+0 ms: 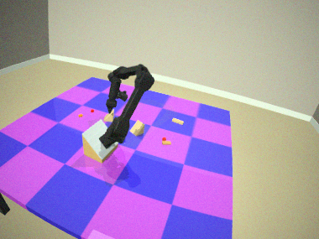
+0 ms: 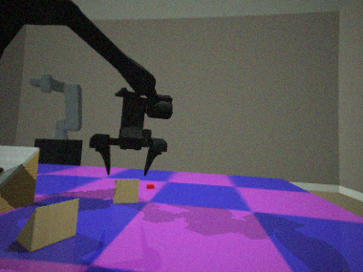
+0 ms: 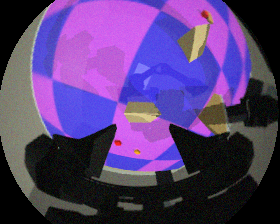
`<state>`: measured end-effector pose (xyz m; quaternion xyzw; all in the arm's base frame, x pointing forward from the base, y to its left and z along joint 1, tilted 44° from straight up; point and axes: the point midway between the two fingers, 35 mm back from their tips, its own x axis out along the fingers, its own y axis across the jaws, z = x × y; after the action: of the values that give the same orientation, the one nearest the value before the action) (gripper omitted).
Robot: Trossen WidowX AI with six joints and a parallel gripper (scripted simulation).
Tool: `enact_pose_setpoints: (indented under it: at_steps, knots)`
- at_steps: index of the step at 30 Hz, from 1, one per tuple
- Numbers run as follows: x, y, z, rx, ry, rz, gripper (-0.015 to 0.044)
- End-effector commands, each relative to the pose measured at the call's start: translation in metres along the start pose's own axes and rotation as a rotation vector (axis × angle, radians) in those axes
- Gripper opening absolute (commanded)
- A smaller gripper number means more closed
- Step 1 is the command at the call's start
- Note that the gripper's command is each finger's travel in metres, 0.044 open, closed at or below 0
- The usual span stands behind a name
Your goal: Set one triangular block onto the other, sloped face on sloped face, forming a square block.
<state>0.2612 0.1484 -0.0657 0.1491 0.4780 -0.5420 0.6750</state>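
Claw (image 1: 110, 111) (image 2: 127, 175) (image 3: 143, 126) — empty (wide open) — above block (image 1: 109, 116) (image 2: 126, 191) (image 3: 142, 113)

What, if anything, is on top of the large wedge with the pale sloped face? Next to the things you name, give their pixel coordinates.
The arm's dark base (image 1: 112, 138) stands on its slope (image 1: 96, 136); the patch underneath is covered.

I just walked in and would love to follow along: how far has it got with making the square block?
Nothing is joined: the two tan triangular wooden-looking blocks sit apart. In hand: nothing; the black fingers are open above one. Left: grip one, set it slope-to-slope on the other, line up the ends, release, move clear.
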Motion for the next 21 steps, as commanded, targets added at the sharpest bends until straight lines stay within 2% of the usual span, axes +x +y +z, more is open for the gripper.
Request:
enact_pose_setpoints:
  at_steps: [1,5,21]
  knots:
    - [-0.008,-0.001,0.04,0.019,0.279,-0.028,0.044]
    - [-0.022,-0.003,0.073,0.02,0.531,0.032,0.044]
    - [-0.016,-0.002,0.071,0.02,0.543,0.037,0.044]
